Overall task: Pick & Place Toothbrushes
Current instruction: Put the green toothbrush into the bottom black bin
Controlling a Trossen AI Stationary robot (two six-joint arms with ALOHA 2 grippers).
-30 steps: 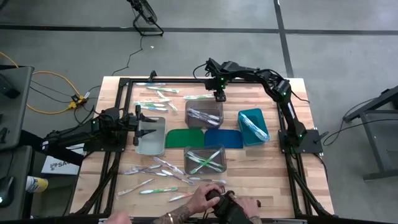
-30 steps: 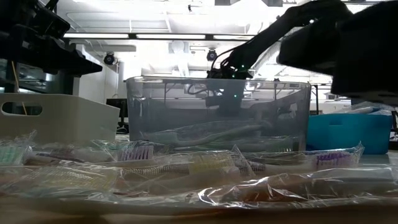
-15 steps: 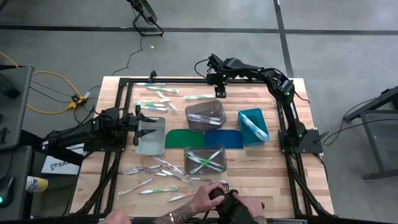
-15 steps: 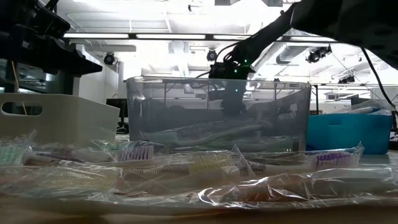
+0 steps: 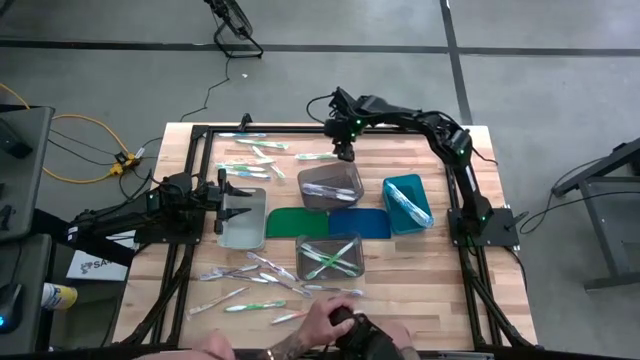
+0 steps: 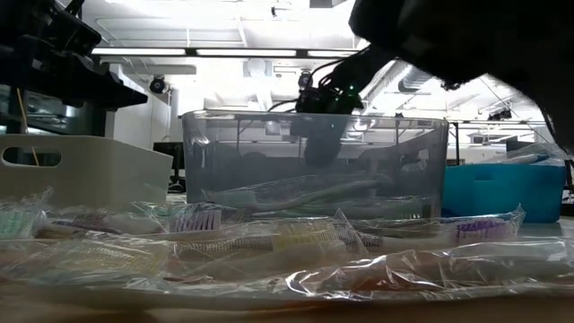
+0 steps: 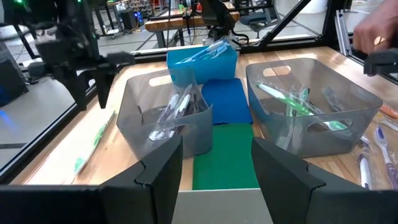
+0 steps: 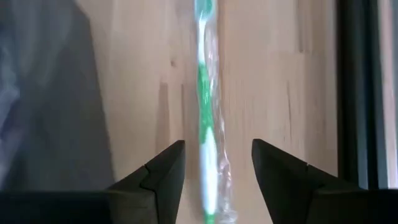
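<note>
Wooden table point(image 5: 400, 275): we count toothbrushes already in three bins: far grey bin point(image 5: 330, 184), near grey bin point(image 5: 329, 258), teal bin point(image 5: 406, 203). Many loose ones left at both table ends. Right gripper point(image 5: 344, 152), fingers spread, hovers over a green toothbrush point(image 8: 206, 124). Left gripper point(image 5: 222, 199), fingers spread, waits at the opaque light-grey bin point(image 5: 243, 220).

Both arms are black, built of slim jointed links. The right arm point(image 5: 440, 135) carries small green lights near its wrist and at its base, and a thin black cable loops beside its forward link. The left arm point(image 5: 150, 208) shows one green light on its upper side. Each gripper's fingers point(image 8: 283, 180) are matte black, broad wedges with angular, bevelled edges and flat inner faces.
</note>
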